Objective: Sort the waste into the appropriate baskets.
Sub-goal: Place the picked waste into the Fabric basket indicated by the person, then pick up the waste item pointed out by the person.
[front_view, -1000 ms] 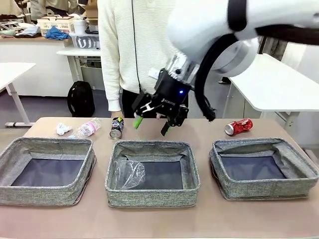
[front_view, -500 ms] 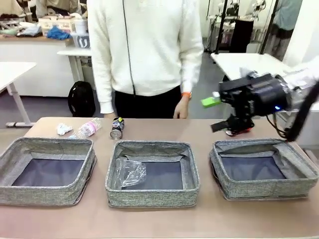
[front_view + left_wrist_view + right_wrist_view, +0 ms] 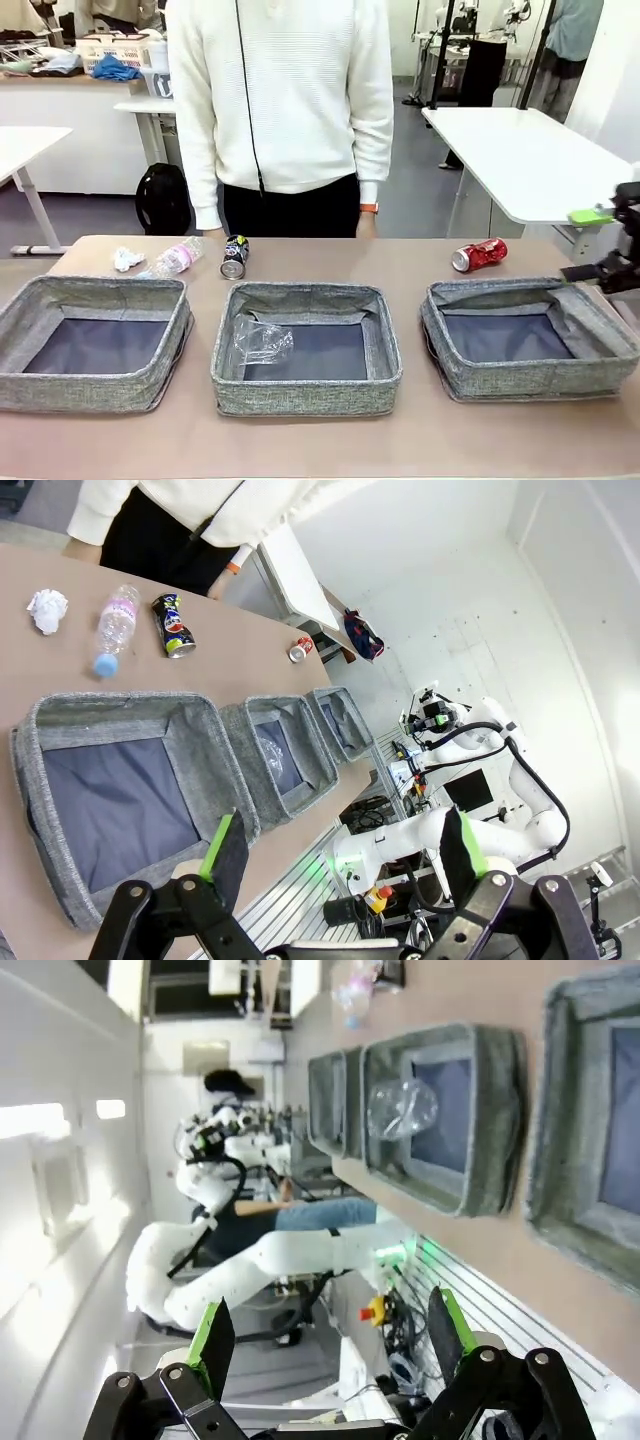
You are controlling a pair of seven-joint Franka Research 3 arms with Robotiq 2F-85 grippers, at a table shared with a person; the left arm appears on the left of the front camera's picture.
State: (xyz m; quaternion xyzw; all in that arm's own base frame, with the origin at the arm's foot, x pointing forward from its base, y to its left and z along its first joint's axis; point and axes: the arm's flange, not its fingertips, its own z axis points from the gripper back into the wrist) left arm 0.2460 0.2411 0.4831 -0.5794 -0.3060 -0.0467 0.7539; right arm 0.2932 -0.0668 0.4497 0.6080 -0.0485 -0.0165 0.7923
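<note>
Standing wide apart and empty, the 2 green-padded fingers of the right tool (image 3: 592, 243) hang at the right edge of the desk (image 3: 400, 440), just beyond the far right corner of the right basket (image 3: 535, 380). The left tool (image 3: 342, 850) is likewise spread open with nothing between its fingers; in its own wrist view the left basket (image 3: 90, 390) lies nearest below it.

3 grey baskets sit in a row along the near edge of the desk, well apart from each other. The middle basket (image 3: 305, 395) holds 1 crumpled clear plastic bag, lying against its left wall. The left and right baskets show bare dark bottoms.

The other litter lies along the far edge. Toward the far left corner are the white paper wad (image 3: 126, 259) and, just beside it, the pink-labelled bottle (image 3: 175, 257) on its side. The black can (image 3: 234, 256) lies on its side near that bottle, behind the gap between the left and middle baskets. The red can (image 3: 479, 254) lies on its side behind the right basket, close to its far rim.

A person in a white sweater (image 3: 290, 100) stands at the far edge, arms hanging down.
</note>
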